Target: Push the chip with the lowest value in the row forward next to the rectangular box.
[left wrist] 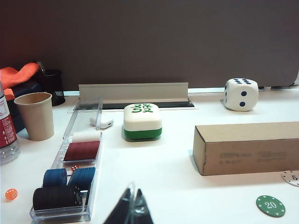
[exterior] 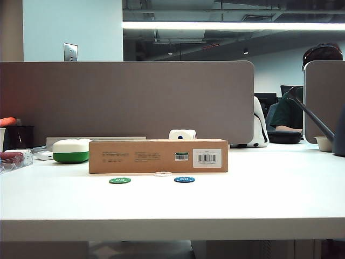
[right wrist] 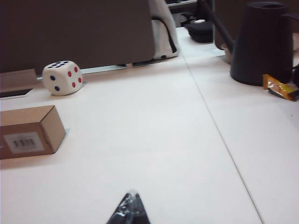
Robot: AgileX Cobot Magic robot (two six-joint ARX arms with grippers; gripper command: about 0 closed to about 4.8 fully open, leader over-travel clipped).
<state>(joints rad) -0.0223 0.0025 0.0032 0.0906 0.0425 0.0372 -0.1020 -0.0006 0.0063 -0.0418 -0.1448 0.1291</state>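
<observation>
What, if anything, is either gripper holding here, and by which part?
Nothing is held. The left gripper and right gripper show only shut tips, clear of the white chip.

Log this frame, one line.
white chip at box | green chip, blue chip in row | left hand, right hand shut, back

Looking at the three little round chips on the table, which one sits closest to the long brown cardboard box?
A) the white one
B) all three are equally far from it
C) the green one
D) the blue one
A: in the exterior view the white chip lies right at the foot of the brown box, while the green chip and blue chip lie nearer the camera. The left gripper and right gripper show only as dark tips in their wrist views.
</observation>
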